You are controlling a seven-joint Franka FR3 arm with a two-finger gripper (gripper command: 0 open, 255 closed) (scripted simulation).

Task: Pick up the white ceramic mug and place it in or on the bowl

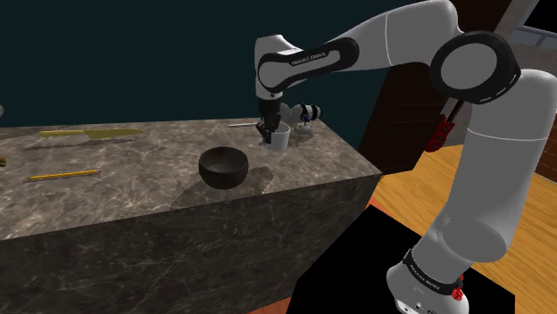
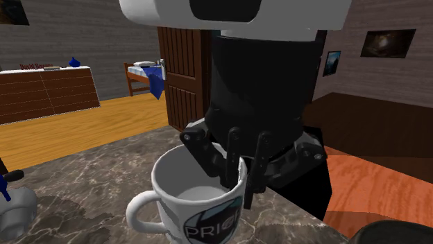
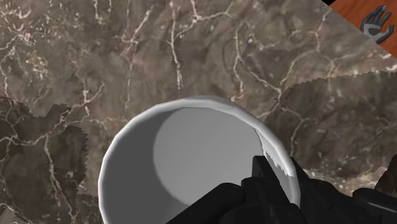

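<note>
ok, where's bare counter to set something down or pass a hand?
Free: counter between the yellow pencil and dark bowl, and the front strip below the bowl in the shoulder view. Crowded: the far corner, where the gripper clasps the white mug, a small white object just beyond.

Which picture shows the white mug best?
The second exterior view: the mug is close, with handle and logo visible, the hand at its rim. The shoulder view shows it small and far; the wrist view looks down inside it.
</note>
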